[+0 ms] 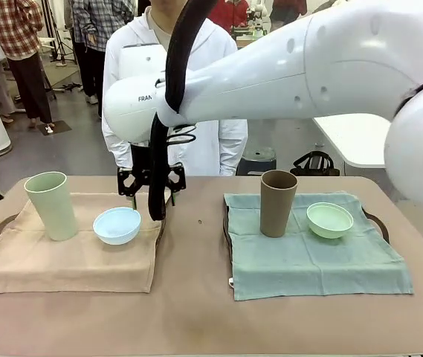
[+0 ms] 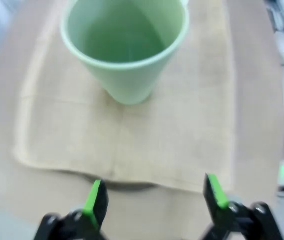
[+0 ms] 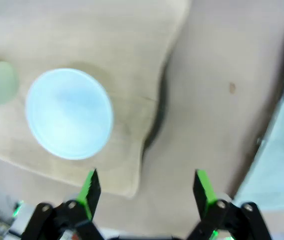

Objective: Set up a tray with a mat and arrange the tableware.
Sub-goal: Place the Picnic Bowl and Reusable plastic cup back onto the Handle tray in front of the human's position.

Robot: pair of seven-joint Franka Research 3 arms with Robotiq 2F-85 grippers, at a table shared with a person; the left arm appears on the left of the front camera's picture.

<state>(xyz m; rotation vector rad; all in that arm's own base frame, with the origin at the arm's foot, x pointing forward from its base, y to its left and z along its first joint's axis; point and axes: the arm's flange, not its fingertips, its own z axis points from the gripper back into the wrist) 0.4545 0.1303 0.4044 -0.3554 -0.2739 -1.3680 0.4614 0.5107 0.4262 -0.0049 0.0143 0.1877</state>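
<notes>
Right pincer [image 1: 152,183] spread empty above table, beside light blue bowl [image 1: 117,225]

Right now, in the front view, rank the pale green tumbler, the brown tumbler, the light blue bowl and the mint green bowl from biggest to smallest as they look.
1. Pale green tumbler and brown tumbler: look about alike, so no ranking between them.
2. Light blue bowl and mint green bowl: clearly smaller than the tumblers, and near equal to each other.

Grey floor [image 1: 70,141] behind the table [image 1: 196,297], which carries a tan covering. A white table [image 1: 356,137] stands at far right, a dark bag [image 1: 315,163] and a stool [image 1: 257,160] on the floor beside it. Even indoor lighting.
</notes>
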